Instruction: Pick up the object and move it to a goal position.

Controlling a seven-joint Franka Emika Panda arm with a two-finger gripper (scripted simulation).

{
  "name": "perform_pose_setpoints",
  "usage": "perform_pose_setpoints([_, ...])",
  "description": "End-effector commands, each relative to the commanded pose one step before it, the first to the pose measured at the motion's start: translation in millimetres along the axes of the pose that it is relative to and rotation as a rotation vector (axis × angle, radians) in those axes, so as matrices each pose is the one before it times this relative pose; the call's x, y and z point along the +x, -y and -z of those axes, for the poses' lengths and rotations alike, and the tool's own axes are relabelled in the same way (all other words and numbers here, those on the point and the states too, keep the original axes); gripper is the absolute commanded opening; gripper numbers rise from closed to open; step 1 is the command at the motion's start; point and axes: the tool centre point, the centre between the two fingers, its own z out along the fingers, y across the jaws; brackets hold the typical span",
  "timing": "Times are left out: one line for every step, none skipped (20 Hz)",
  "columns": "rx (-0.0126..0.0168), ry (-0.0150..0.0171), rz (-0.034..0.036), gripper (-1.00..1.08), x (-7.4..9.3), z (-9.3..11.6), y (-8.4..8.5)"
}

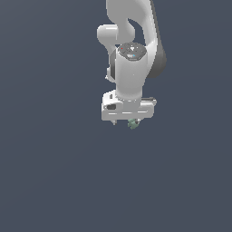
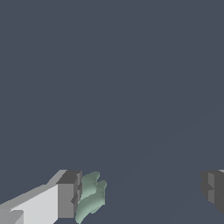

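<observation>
The white Panda arm (image 1: 131,54) fills the upper centre of the exterior view, pointing down. Its gripper (image 2: 140,192) has its fingers spread wide apart. The sage-green object (image 2: 91,197) sits against one finger (image 2: 68,194) (the other finger stands well apart).

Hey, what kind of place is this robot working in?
Likely a bare simulated workspace: flat, featureless slate-grey ground, a smooth white arm, and one small green object beside a finger of the open tool.
</observation>
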Motion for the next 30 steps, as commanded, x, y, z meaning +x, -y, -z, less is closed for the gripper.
perform_pose_setpoints([0.0,0.0,0.0,1.0,0.0,0.0,-0.01])
perform_pose_setpoints([-0.00068,0.00008,-0.00011,1.0,-0.03,-0.17,-0.55])
perform_pose_setpoints([-0.00116,0.00017,-0.00026,1.0,-0.09,-0.44,-1.7])
perform_pose_setpoints([-0.00231,0.00033,-0.00053,1.0,-0.15,-0.75,-2.77])
perform_pose_setpoints([-0.00318,0.00048,-0.00079,1.0,-0.22,-1.04,-3.85])
perform_pose_setpoints([-0.004,0.00063,-0.00111,1.0,-0.29,-1.31,-4.91])
perform_pose_setpoints([-0.00458,0.00076,-0.0015,1.0,-0.33,-1.47,-5.6])
perform_pose_setpoints([-0.00374,0.00064,-0.00152,1.0,-0.27,-1.18,-4.68])
perform_pose_setpoints([-0.00277,0.00048,-0.00145,1.0,-0.17,-0.83,-3.55])
perform_pose_setpoints([-0.00184,0.00031,-0.00132,1.0,-0.07,-0.5,-2.42])
perform_pose_setpoints([-0.00102,0.00015,-0.00115,1.0,0.02,-0.19,-1.32])
perform_pose_setpoints([0.0,0.0,0.0,1.0,0.09,0.06,0.22])
perform_pose_setpoints([0.00063,-0.00012,0.00027,1.0,-0.02,0.17,0.72])
perform_pose_setpoints([0.00067,0.0,0.0023,1.0,-0.24,-0.17,0.98])
perform_pose_setpoints([0.00012,0.0002,0.00371,1.0,-0.48,-0.59,0.74])
perform_pose_setpoints([-0.0001,0.00036,0.00547,1.0,-0.75,-0.97,0.8])
perform_pose_setpoints([-0.00015,0.00048,0.00732,1.0,-1.02,-1.32,1.0])
perform_pose_setpoints([-0.00008,0.0006,0.00945,1.0,-1.28,-1.64,1.45])
perform_pose_setpoints([0.00002,0.0007,0.01149,1.0,-1.54,-1.95,1.89])
perform_pose_setpoints([0.00009,0.0008,0.01349,1.0,-1.8,-2.26,2.3])
perform_pose_setpoints([0.00014,0.0009,0.01538,1.0,-2.03,-2.55,2.67])
perform_pose_setpoints([0.00016,0.001,0.01719,1.0,-2.27,-2.84,2.97])
perform_pose_setpoints([0.00018,0.00111,0.01915,1.0,-2.51,-3.14,3.31])
perform_pose_setpoints([0.00023,0.00121,0.02107,1.0,-2.74,-3.43,3.67])
perform_pose_setpoints([0.00032,0.0013,0.02311,1.0,-2.97,-3.71,4.1])
perform_pose_setpoints([0.00042,0.00138,0.02516,1.0,-3.2,-3.99,4.53])
perform_pose_setpoints([0.00052,0.00146,0.02721,1.0,-3.42,-4.26,4.95])
perform_pose_setpoints([0.00064,0.00154,0.02932,1.0,-3.62,-4.53,5.42])
perform_pose_setpoints([0.00078,0.0016,0.03143,1.0,-3.82,-4.78,5.9])
perform_pose_setpoints([0.00094,0.00165,0.03356,1.0,-3.99,-5.02,6.41])
